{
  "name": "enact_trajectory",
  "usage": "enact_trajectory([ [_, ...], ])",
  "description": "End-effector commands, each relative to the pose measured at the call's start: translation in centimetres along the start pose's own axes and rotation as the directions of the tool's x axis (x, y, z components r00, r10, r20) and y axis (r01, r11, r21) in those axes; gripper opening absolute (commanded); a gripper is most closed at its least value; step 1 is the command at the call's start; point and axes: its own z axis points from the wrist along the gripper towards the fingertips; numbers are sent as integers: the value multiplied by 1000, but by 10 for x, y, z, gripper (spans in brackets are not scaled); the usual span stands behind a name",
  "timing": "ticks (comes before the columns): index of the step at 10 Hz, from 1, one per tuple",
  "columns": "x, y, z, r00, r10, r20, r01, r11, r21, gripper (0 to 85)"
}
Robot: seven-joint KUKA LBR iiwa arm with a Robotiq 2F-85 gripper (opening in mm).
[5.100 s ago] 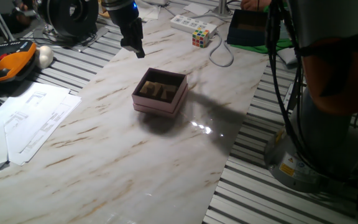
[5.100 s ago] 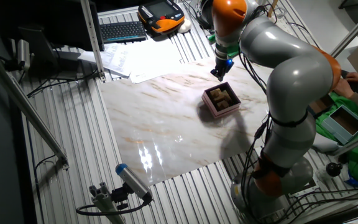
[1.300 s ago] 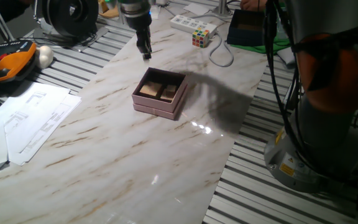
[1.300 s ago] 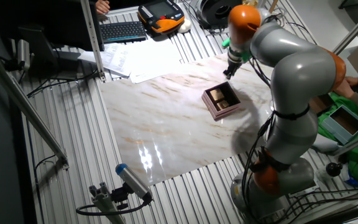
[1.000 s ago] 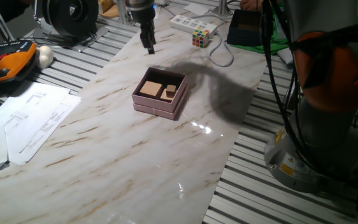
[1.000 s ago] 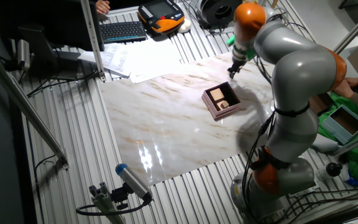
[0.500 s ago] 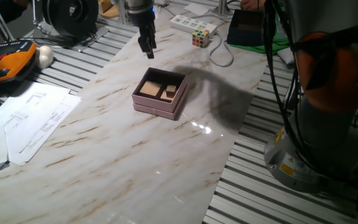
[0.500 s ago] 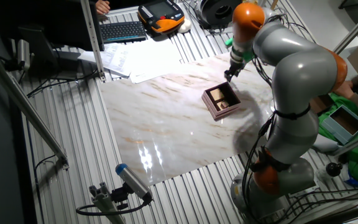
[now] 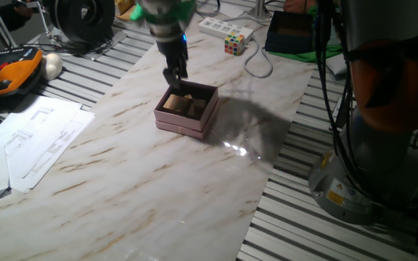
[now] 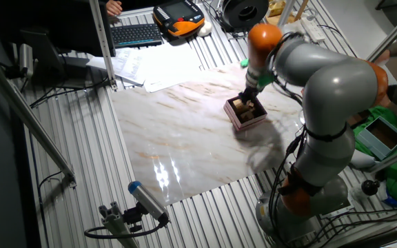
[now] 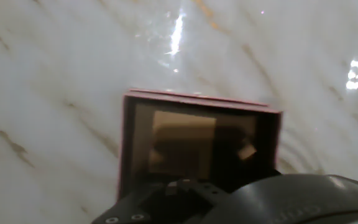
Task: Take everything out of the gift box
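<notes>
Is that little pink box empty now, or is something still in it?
Not empty. The gift box holds tan wooden blocks, and the gripper hangs right above its far edge.

A multicoloured puzzle cube (image 9: 234, 45) sits at the far end of the marble table (image 9: 122, 181), just beside a white power strip (image 9: 223, 28) and near a dark green-edged box (image 9: 290, 32). Loose papers (image 9: 31, 141) lie beside an orange-and-black handheld controller (image 9: 9, 76).

The hand (image 9: 175, 75) has moved from beyond the far side of the gift box (image 9: 186, 109) and come down to its far wall, just above the wooden blocks (image 9: 181, 106) inside.
</notes>
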Motion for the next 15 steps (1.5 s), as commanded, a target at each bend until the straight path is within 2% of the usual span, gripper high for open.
enact_trajectory([
  [1,5,2,5,1000,5,4,-5,1000,-3,510],
  [4,8,-3,10,1000,1,-14,-2,1000,-29,510],
  [8,6,0,11,1000,14,-6,-15,999,-40,510],
  [9,6,0,11,1000,22,-14,-22,999,-42,510],
  [10,5,1,11,1000,20,-21,-21,998,-61,510],
  [12,-3,10,3,999,32,-12,-33,998,-47,510],
  [13,-3,10,3,999,33,-23,-34,998,-45,680],
  [14,-3,10,3,999,25,-47,-27,999,-42,680],
  [15,-3,10,3,998,22,-58,-25,999,-42,680],
])
